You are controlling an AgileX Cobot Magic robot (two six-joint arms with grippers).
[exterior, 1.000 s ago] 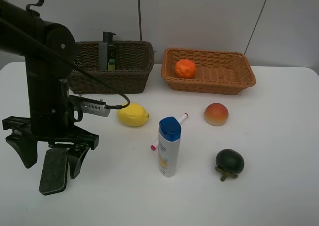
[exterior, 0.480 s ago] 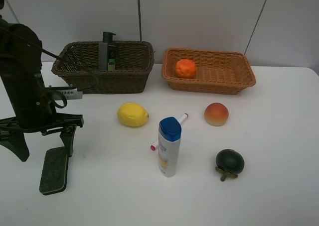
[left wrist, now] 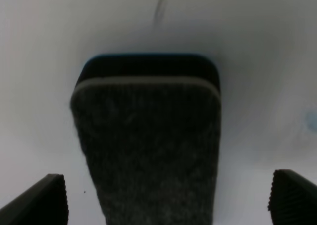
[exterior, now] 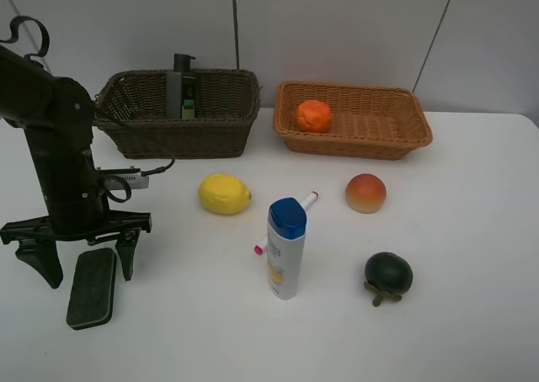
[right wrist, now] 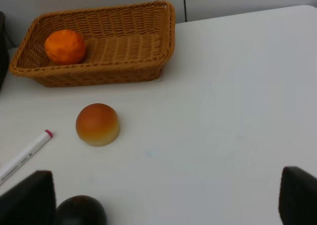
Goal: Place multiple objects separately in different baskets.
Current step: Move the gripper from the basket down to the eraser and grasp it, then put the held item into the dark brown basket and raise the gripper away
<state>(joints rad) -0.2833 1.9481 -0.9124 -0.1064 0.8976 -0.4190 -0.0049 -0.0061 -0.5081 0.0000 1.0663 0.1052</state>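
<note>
Left end effector hangs low over the black eraser, jaws spread wide either side of its twelve-o'clock end, gripping nothing. The eraser lies flat on the desk at eight o'clock. Right end effector gapes wide too, and it's empty. Dark brown basket at eleven o'clock holds the green pump bottle; tan basket at one o'clock holds the orange. Loose on the desk: lemon, blue-capped bottle standing in front of the marker, peach, and mangosteen at five o'clock.
</note>
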